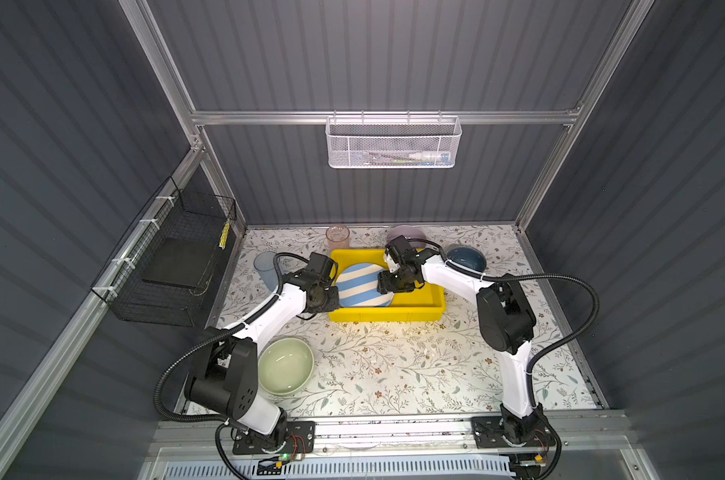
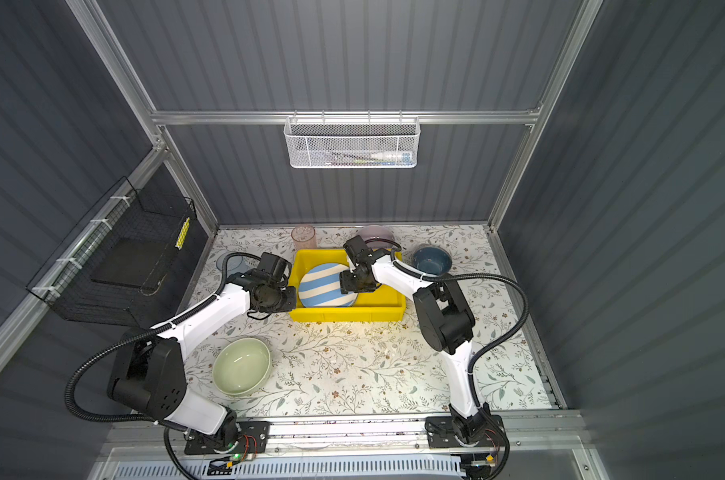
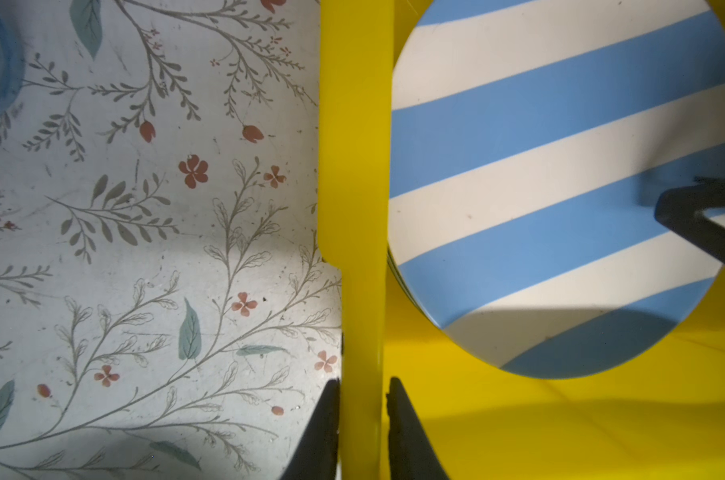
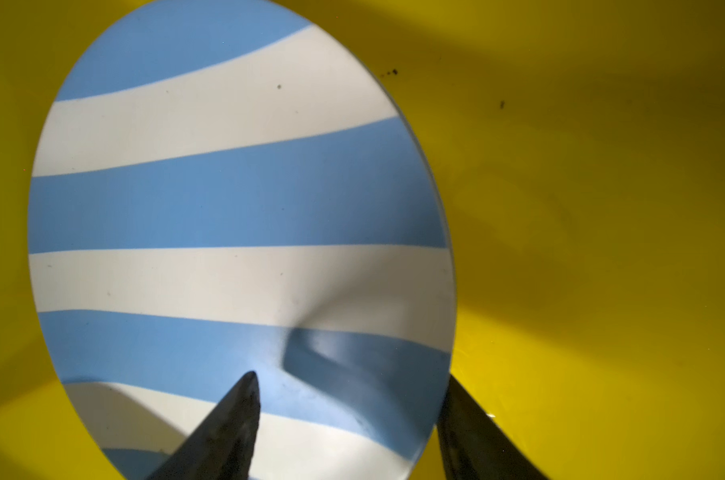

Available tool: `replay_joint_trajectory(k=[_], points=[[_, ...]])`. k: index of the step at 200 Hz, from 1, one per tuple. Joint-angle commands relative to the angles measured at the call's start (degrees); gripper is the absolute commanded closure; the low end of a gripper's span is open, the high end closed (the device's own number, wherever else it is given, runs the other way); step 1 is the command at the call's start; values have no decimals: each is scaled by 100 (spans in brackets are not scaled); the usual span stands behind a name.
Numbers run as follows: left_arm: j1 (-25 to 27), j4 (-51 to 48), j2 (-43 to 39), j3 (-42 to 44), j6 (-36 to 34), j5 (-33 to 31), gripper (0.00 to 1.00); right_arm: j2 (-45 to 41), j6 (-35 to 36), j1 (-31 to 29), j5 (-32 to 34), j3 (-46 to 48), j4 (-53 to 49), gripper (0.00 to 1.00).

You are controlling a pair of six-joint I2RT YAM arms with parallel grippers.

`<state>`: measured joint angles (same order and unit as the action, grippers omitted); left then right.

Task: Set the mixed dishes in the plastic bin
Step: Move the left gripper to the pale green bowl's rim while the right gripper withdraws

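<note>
While the left gripper (image 3: 362,386) is clamping the yellow plastic bin (image 3: 352,166), the right gripper (image 4: 348,378) is hanging open over the round blue-striped plate (image 4: 227,208) inside, seemingly needing a clear lift.

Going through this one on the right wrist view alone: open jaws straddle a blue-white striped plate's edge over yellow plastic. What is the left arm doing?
Observer: The left gripper is shut on the yellow bin's side wall, one jaw inside, one outside.
Operator: What sits outside the bin?
Observer: Three bowls on the table: pale green bowl at its near left, blue bowl by the bin's far right corner, lilac bowl beyond its far edge.
Operator: Any cups?
Observer: Two upright tumblers: pink tumbler behind the bin, blue tumbler left of it.
</note>
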<state>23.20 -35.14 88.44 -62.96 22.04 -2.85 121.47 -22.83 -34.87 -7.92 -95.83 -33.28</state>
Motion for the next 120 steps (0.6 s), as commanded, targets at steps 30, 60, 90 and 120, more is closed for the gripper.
replay_joint_trajectory(k=[30,60,90,120], points=[[25,-171,-160,-180,-78,98,72,-319,86,96,131,69,-194,30],[18,-528,-389,-254,-54,-122,61,-882,170,265,182,321,-263,28],[-22,-1006,-670,-296,-67,-348,51,-1502,376,333,368,504,-473,25],[-44,-1620,-997,-320,79,-431,47,-2059,455,369,424,927,-491,23]])
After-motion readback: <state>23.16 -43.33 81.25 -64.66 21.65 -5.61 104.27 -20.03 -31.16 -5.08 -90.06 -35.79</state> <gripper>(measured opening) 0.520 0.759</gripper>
